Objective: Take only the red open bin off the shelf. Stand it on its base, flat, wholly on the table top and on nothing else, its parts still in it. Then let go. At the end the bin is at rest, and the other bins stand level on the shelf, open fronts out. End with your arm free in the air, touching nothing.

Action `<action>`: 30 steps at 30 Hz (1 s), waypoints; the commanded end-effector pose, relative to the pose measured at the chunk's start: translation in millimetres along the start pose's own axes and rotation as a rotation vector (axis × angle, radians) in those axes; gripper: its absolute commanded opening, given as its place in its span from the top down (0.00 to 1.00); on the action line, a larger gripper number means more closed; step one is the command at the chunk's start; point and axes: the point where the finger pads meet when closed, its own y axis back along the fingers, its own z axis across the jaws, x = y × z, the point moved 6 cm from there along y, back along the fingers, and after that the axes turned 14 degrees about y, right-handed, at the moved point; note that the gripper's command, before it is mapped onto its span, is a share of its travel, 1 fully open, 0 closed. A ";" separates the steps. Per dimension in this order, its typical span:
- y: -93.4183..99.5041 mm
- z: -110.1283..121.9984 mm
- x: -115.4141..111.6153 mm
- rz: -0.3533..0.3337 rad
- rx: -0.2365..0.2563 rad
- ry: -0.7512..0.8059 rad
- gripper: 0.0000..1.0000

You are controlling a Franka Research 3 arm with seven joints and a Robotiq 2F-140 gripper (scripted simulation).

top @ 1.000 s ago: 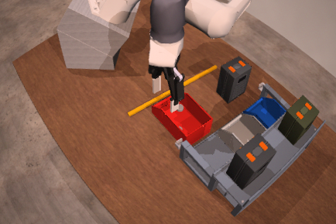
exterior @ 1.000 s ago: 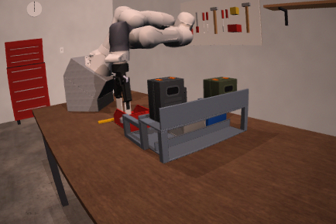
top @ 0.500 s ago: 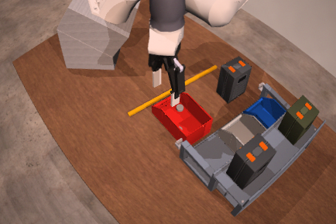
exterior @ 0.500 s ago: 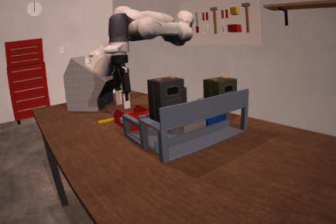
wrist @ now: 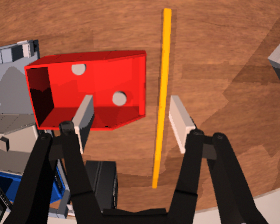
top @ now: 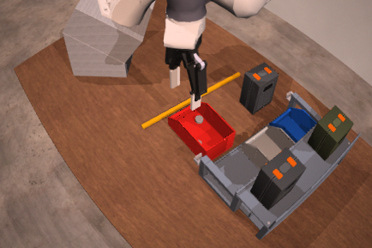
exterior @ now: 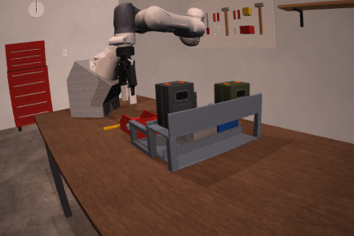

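Two round parts lie in the red bin [top: 216,133] [exterior: 140,126] [wrist: 98,85], out on the worktop [top: 124,170] [exterior: 245,190] [wrist: 211,30] below the gripper [top: 185,89] [exterior: 129,97] [wrist: 131,106]. Half open, holding nothing, those fingers have lifted straight clear of its near wall.

"What's behind it all?" "Plain grey walls, meeting at a corner in the upper left of the exterior view, where a round white clock [exterior: 36,10] hangs."

"Below that?" "A red tool cabinet [exterior: 28,86] with pale drawer lines, on mottled grey concrete floor [top: 32,174] [exterior: 24,174]."

"And the right side?" "A pale tool board [exterior: 267,19] with hammers and red-handled tools; at the upper right edge, a wooden wall shelf [exterior: 318,6] on a dark bracket [exterior: 301,19]."

"The table [top: 99,140] [exterior: 261,190] [wrist: 211,30]?" "Brown wood grain, dark leg [exterior: 59,186] at lower left. Warm, dim light, soft shadows."
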 end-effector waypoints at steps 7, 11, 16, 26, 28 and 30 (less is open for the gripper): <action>11.4 11.9 -8.8 -0.005 -0.017 0.018 0.43; 19.2 11.4 -8.3 -0.014 -0.020 0.011 0.43; 25.7 15.5 -9.8 -0.005 -0.017 0.018 0.43; 23.4 11.5 -7.6 -0.034 -0.037 0.009 0.43; 20.0 13.4 -8.5 -0.020 -0.027 0.014 0.43; 16.6 15.4 -9.4 -0.005 -0.017 0.018 0.43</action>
